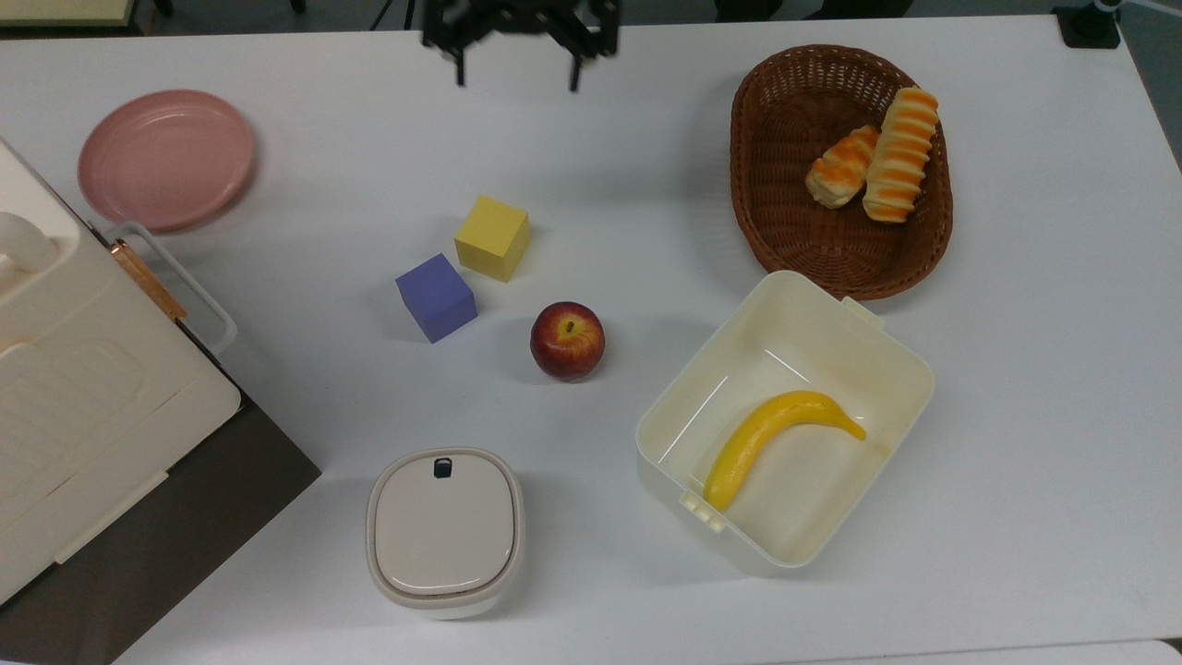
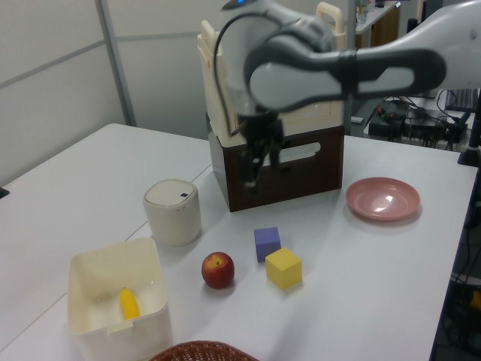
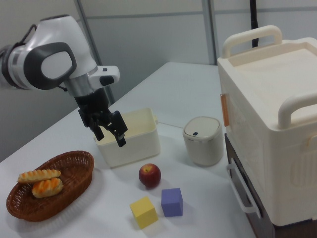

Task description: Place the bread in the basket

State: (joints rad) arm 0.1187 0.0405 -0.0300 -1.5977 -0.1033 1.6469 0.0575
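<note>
A broad white counter (image 1: 1043, 388) filled the scene, with pale partition walls behind it in the side views. We saw the oval brown wicker basket (image 1: 766, 199) near the top view's upper right, and the bread (image 1: 898, 154), a long striped loaf, lay inside it, touching a shorter striped bun (image 1: 841, 166). In the right view the same pair rested side by side in the basket (image 3: 74, 191). Our end effector (image 1: 515, 69) hung at the top view's upper edge, well apart from the basket, its two fingers spread wide and holding nothing; the right view showed it (image 3: 110, 135) raised above the counter in front of a cream box (image 3: 130, 144). We judged the task done. What could go wrong from here seemed slight: a low sweep of the arm might strike the apple (image 1: 567, 340) or the yellow cube (image 1: 492, 237), or clip the basket rim and tip the loaf out.
</note>
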